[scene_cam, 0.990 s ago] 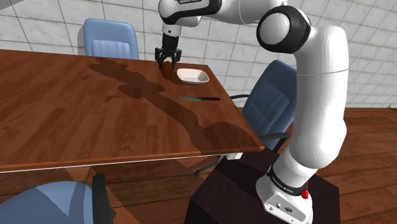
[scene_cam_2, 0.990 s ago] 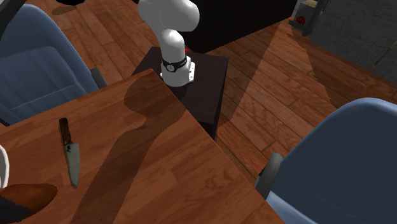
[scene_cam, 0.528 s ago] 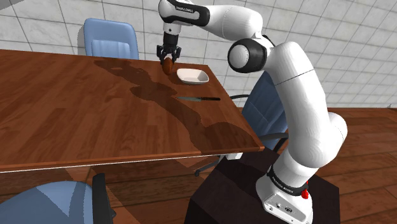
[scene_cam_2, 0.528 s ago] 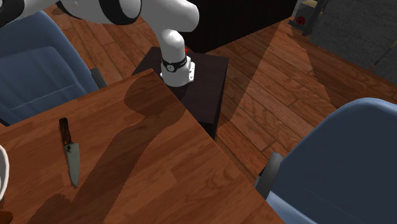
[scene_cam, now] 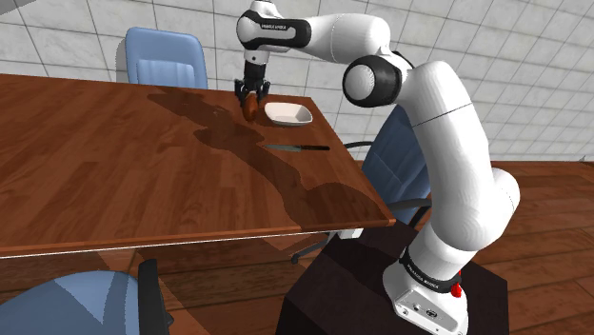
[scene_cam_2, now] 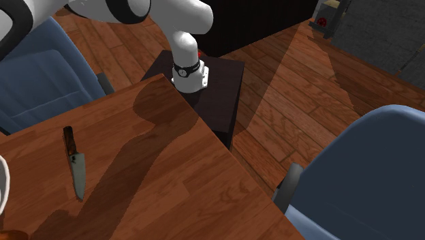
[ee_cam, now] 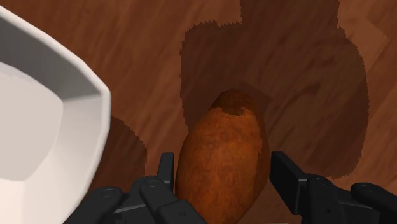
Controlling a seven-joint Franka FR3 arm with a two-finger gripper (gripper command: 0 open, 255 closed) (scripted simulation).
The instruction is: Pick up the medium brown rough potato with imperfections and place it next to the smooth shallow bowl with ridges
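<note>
The brown, rough-skinned oblong potato (ee_cam: pixel 222 159) is clamped in the all-black two-finger gripper (ee_cam: pixel 222 163). One finger sits on each flank and it reads as a real grip, not just bracketing.

Going big to small: the white arm (scene_cam: pixel 447 143) stretches up from its stand and bends over to the far end of the reddish-brown wooden table (scene_cam: pixel 114 162), wrist pointing nearly straight down. The white shallow bowl with the angular rim (scene_cam: pixel 287 114) is near that far edge, and the potato (scene_cam: pixel 251 107) hangs just to the shoulder view's left of it, near but apart.

What the next move depends on: the potato's long axis runs along the gripper (scene_cam: pixel 250 92), so it points down at the wood and not flat along it. Its lower end looks very close to the tabletop, but I can't tell whether it touches. Let go like that and I'd guess it tips over, maybe toward the bowl (ee_cam: pixel 89 83) right beside it.
</note>
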